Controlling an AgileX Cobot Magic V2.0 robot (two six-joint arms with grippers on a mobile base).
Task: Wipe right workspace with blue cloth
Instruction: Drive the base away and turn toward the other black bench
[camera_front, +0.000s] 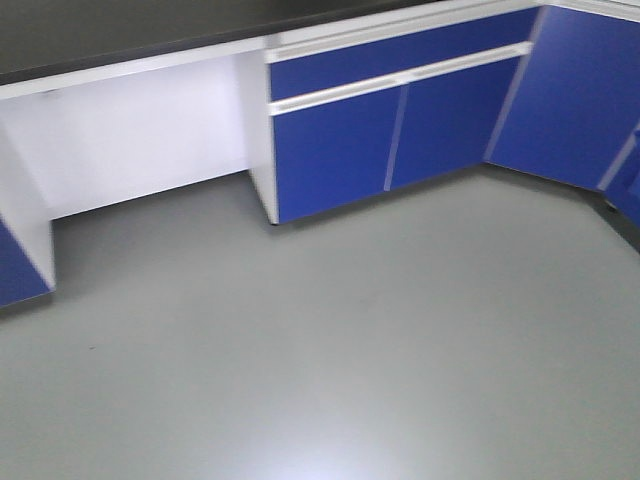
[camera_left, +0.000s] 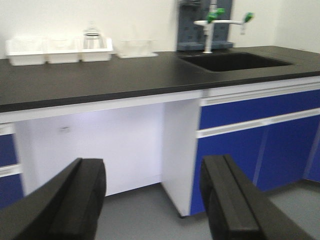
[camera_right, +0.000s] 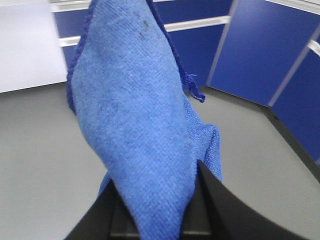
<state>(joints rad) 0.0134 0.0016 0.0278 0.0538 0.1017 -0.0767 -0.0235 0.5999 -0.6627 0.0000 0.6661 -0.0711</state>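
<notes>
Blue cloth (camera_right: 135, 135) pinched in right gripper (camera_right: 157, 202); extends forward from its fingers, long axis running away from them, above grey floor (camera_right: 40, 150). Left gripper (camera_left: 152, 195) spread, empty. Right workspace not in view.

Benchtop (camera_left: 100, 75): matte black with a white edge, running above a white recess (camera_left: 100, 150) and blue cabinets (camera_left: 260, 145).
Sink (camera_left: 235, 61): black basin sunk into the benchtop.
Tap (camera_left: 207, 30): white with green handles, just behind the sink.
Trays (camera_left: 45, 50): white, in a row well left of the sink, one holding a glass vessel (camera_left: 92, 40).
Dish (camera_left: 135, 48): clear, between trays and sink.
Floor (camera_front: 350, 330): plain grey, meeting the cabinets.
</notes>
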